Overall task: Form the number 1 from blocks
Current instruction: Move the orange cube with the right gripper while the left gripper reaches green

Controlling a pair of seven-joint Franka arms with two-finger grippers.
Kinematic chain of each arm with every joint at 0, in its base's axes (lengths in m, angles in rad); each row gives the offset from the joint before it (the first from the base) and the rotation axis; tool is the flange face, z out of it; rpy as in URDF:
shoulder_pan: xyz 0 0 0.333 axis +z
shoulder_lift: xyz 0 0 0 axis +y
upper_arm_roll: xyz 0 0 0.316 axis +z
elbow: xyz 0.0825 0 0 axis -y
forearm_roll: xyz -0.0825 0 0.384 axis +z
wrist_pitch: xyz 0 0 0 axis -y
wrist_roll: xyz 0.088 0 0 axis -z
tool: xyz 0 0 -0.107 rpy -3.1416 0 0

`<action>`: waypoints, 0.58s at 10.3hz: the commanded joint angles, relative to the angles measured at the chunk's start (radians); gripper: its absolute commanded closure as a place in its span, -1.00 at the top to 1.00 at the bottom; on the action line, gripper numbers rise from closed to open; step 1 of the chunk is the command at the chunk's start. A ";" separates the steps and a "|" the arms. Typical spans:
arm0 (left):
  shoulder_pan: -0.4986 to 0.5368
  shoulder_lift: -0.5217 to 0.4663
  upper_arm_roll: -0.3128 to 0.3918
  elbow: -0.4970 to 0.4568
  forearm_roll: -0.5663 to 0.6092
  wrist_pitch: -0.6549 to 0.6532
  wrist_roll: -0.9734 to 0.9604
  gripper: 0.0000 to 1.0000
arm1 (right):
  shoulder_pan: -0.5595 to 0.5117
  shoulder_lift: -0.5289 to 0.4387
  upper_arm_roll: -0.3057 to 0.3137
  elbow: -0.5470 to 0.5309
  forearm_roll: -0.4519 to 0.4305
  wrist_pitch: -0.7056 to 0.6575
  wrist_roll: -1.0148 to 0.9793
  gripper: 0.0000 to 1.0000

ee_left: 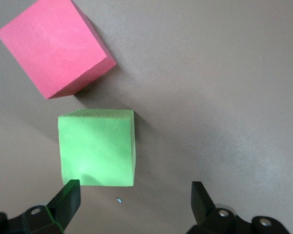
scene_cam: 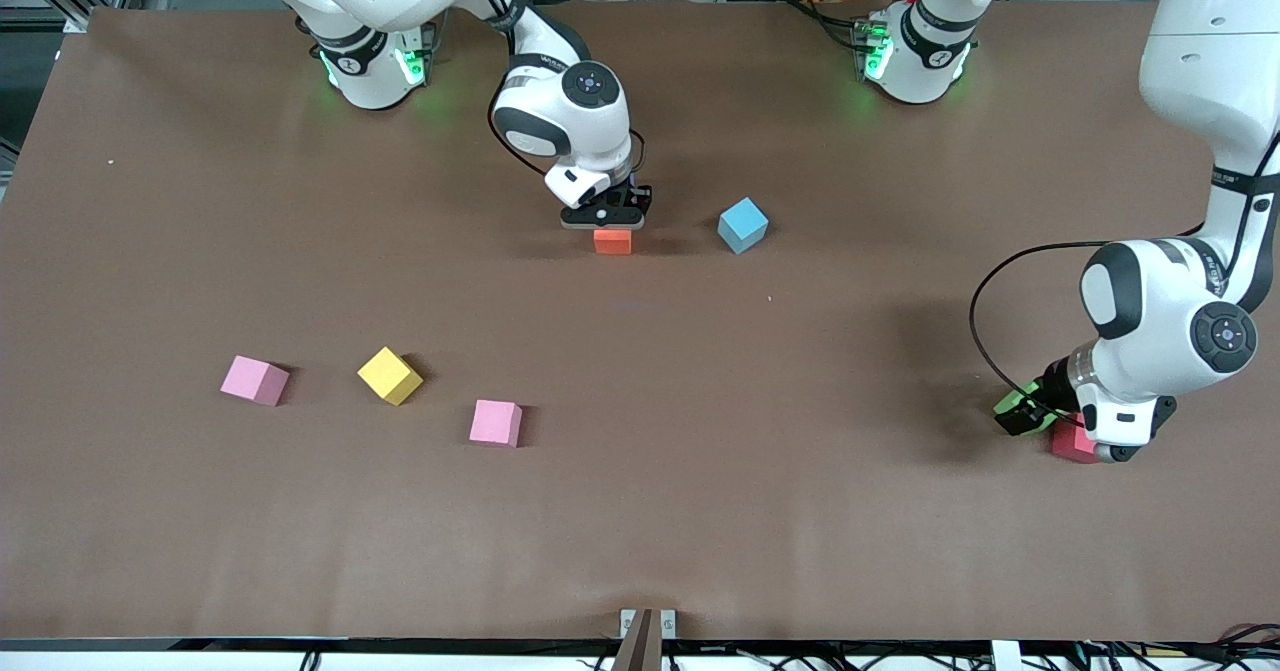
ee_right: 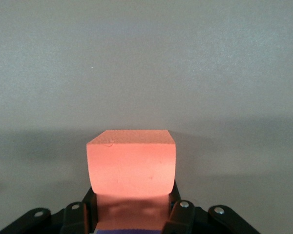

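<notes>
Presently the right gripper (scene_cam: 604, 219) has its jaws closed on the orange block (scene_cam: 612, 241), low over the middle of the counter (scene_cam: 640, 511) beside the light blue block (scene_cam: 743, 225). The left gripper (ee_left: 132, 200) hangs with jaws spread and empty over the green block (ee_left: 96, 147), beside the red block (ee_left: 53, 46) at the left arm's end. Judgement: set orange down squarely, releasing only once seated; centre the left jaws over green before closing.

The counter (scene_cam: 700, 511) is plain brown. On it sit two pink blocks (scene_cam: 255, 380) (scene_cam: 496, 423), a yellow block (scene_cam: 389, 375), a light blue block (scene_cam: 743, 225), an orange block (ee_right: 132, 163), a green block (ee_left: 96, 147) and a red block (ee_left: 52, 46). Both arms are white with black pincers.
</notes>
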 commanded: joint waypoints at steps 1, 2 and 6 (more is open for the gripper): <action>0.007 0.003 0.004 -0.008 0.038 0.013 -0.028 1.00 | -0.012 -0.032 0.016 -0.031 -0.015 0.010 0.038 -1.00; 0.010 0.006 0.004 -0.008 0.051 0.015 -0.040 1.00 | -0.012 -0.032 0.016 -0.034 -0.016 0.007 0.038 -1.00; 0.029 0.018 0.004 -0.008 0.090 0.015 -0.045 1.00 | -0.012 -0.032 0.019 -0.041 -0.016 0.004 0.041 -1.00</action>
